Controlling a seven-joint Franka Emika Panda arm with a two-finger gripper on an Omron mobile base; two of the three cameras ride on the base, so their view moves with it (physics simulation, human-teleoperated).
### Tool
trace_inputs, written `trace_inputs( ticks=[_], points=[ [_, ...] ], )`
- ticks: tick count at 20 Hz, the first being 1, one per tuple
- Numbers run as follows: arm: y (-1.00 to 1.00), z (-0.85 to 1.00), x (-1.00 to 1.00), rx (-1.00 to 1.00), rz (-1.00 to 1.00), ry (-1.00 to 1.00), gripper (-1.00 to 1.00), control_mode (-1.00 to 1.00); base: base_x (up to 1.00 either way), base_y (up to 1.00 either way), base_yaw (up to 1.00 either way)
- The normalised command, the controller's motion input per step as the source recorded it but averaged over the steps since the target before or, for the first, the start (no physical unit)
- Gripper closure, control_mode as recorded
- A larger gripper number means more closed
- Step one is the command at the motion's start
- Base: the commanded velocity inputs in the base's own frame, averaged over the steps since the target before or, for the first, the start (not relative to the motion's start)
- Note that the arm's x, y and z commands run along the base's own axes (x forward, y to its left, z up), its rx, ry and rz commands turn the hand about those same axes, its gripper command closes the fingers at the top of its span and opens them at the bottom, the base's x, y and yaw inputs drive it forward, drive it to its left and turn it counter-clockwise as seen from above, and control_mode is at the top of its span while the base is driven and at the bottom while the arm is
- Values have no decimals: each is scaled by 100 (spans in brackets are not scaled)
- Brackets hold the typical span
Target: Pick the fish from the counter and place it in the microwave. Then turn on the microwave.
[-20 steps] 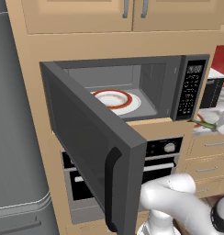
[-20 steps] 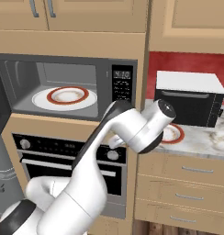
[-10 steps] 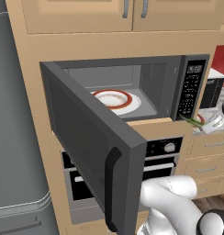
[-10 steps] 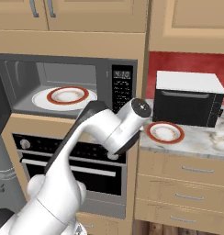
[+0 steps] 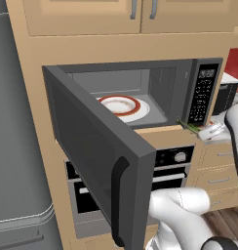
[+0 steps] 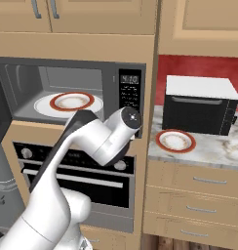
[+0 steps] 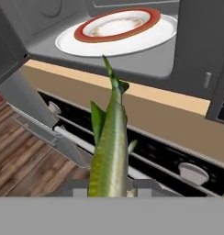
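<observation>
My gripper [image 7: 112, 190] is shut on the fish [image 7: 110, 147], a slender olive-green body that points away from the hand toward the open microwave [image 7: 196, 50]. From the left base, the fish [image 5: 188, 126] sticks out of the gripper [image 5: 208, 131] just below the front right corner of the microwave [image 5: 189, 88] cavity. Inside the cavity a red-rimmed plate [image 5: 120, 105] lies on the white turntable. The arm's wrist [image 6: 127, 121] hangs in front of the microwave's button panel [image 6: 128, 92]. The counter [image 6: 213, 152] lies to the right.
The microwave door [image 5: 91, 151] stands wide open to the left. A black oven [image 6: 99, 168] sits under the microwave. On the counter are a second red-rimmed plate [image 6: 175, 140] and a black toaster oven [image 6: 201, 105]. A grey fridge [image 5: 18, 146] stands at far left.
The arm has swung left from the counter toward the microwave opening, carrying the fish along. The gripper has stayed shut on it.
</observation>
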Motion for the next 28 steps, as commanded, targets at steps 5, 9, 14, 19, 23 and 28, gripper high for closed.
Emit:
trace_inputs(
  ticks=[5,9,14,19,23,28],
  points=[
    [50,12,5,12,0,0,100,-100,0,0,0],
    [45,2,14,2,-3,-3,100,-100,0,0,0],
    [46,4,21,0,-12,-1,100,-100,0,0,0],
    [48,7,16,-1,-5,0,100,-100,0,0,0],
    [41,3,27,-1,-1,0,100,-100,0,0,0],
    [34,9,28,0,0,0,100,-100,0,0,0]
  ],
)
